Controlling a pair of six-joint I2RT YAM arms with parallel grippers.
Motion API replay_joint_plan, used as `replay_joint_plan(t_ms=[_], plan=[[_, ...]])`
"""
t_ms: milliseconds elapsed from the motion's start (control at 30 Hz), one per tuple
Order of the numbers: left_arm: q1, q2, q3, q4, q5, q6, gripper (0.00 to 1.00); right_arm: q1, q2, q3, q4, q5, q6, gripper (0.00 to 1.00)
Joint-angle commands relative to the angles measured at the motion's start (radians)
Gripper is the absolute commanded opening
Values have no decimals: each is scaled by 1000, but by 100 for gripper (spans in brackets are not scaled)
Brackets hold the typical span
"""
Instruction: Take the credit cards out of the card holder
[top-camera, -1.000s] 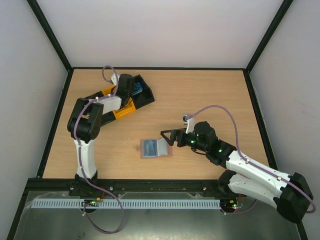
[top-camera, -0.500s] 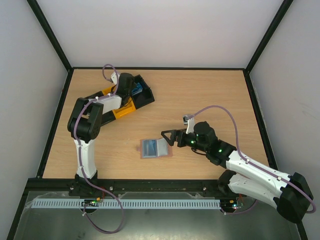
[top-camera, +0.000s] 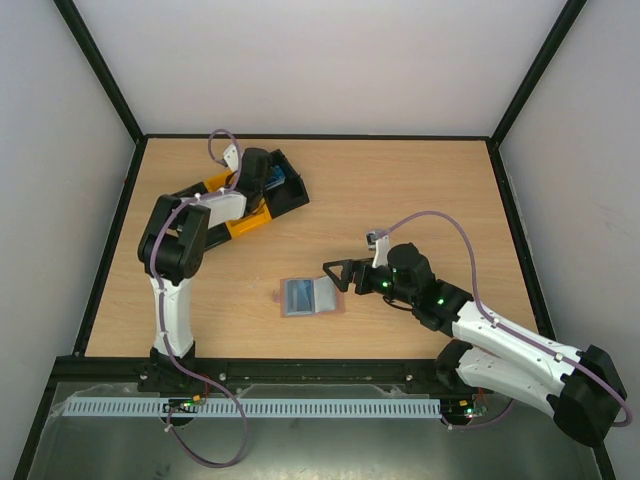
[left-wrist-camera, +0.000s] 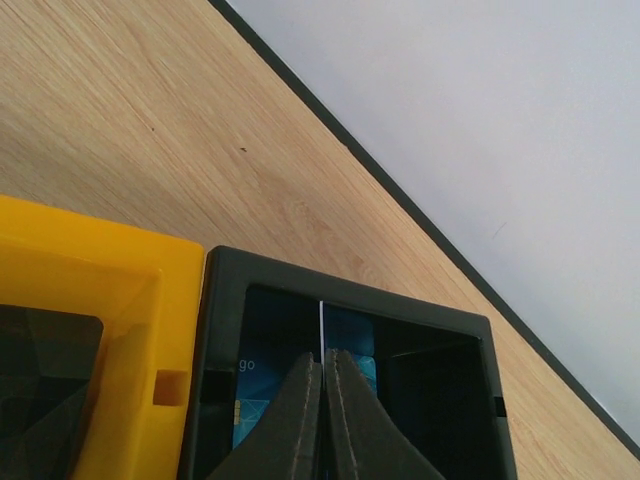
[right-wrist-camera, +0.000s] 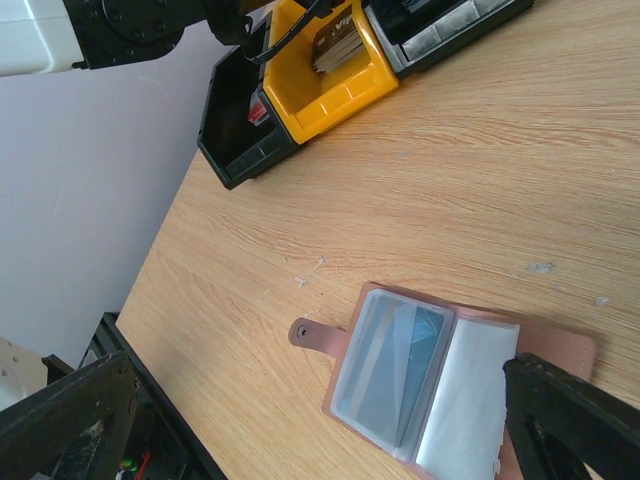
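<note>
The right gripper (top-camera: 332, 278) hangs low over the wooden table (top-camera: 430, 190), its jaws spread wide and holding nothing. In the right wrist view its two dark fingers (right-wrist-camera: 60, 425) sit at the bottom corners, both cut off by the frame edge.

The card holder (right-wrist-camera: 468, 395) lies open and flat on the wood just in front of those jaws, in the span between them but much closer to the finger on the right of that view. That finger covers the holder's near corner, but it does not touch the holder. A brownish snap tab (right-wrist-camera: 305, 332) sticks out from the holder's other side. One bluish credit card (right-wrist-camera: 398, 372) shows through the clear pocket of one panel, its print too blurred to read. The other panel looks pale, and its contents cannot be made out.

Well apart, towards the far left of the table, stands a black-and-yellow tray (top-camera: 292, 200). Its yellow middle section holds a small brownish stack (right-wrist-camera: 335, 42). From above, the left arm's wrist hides much of the tray.

The left gripper (left-wrist-camera: 322, 372) is over the end black section, with its fingers pressed together. A thin pale line runs up from between the tips; it may be a card seen edge-on, but that cannot be told. Blue printed card surface (left-wrist-camera: 265, 345) shows inside the section on both sides of the fingers, which partly cover it.
</note>
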Motion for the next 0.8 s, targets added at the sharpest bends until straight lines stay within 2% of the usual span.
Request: replay_joint_plan(t_ms=[0, 267, 500, 767], plan=[[-2, 42, 35, 33, -44, -4, 3, -3, -4, 25, -23, 23, -14, 98], [-7, 61, 47, 24, -45, 2, 3, -2, -21, 18, -30, 41, -27, 98], [-7, 49, 47, 26, -36, 20, 22, -2, -19, 18, -34, 43, -32, 98], [-11, 22, 48, 24, -32, 30, 29, -1, -28, 17, -38, 44, -26, 98]])
